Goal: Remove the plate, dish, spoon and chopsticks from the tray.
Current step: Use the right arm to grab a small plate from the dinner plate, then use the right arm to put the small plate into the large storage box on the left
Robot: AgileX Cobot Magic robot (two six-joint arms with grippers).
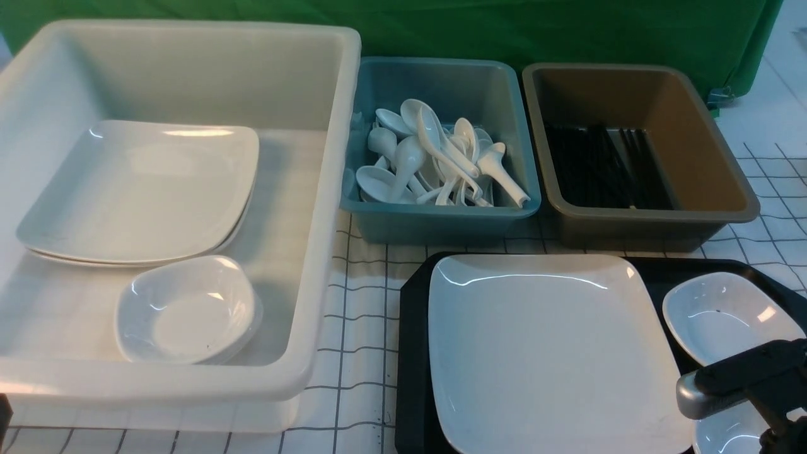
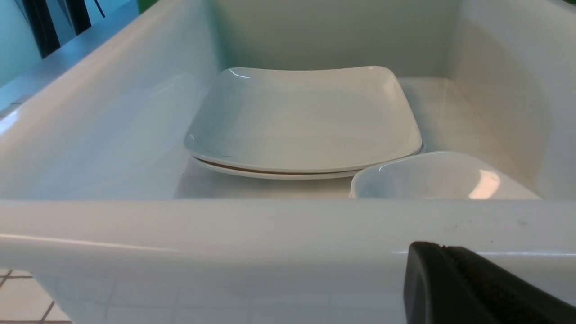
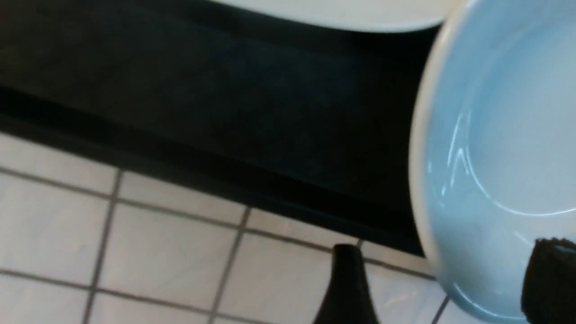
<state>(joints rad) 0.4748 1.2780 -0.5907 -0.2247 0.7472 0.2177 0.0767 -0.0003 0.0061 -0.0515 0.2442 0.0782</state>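
Front view: the plate lies flat in the middle of the tray. Two small dishes sit along the tray's right edge, the far dish and the near dish. The right arm is between them, with its fingertips out of sight here. No spoon or chopsticks show on the tray.

Left wrist view: the left gripper is pinched together and empty. It hangs outside the near wall of the white tub, well apart from the tray.

Right wrist view: the right gripper is spread wide astride the rim of a dish, probably the near one. One fingertip is over the tablecloth and the other is inside the bowl. The dish overhangs the tray's edge, and the right arm is plainly the nearer one. No brand or writing can be read in any view.
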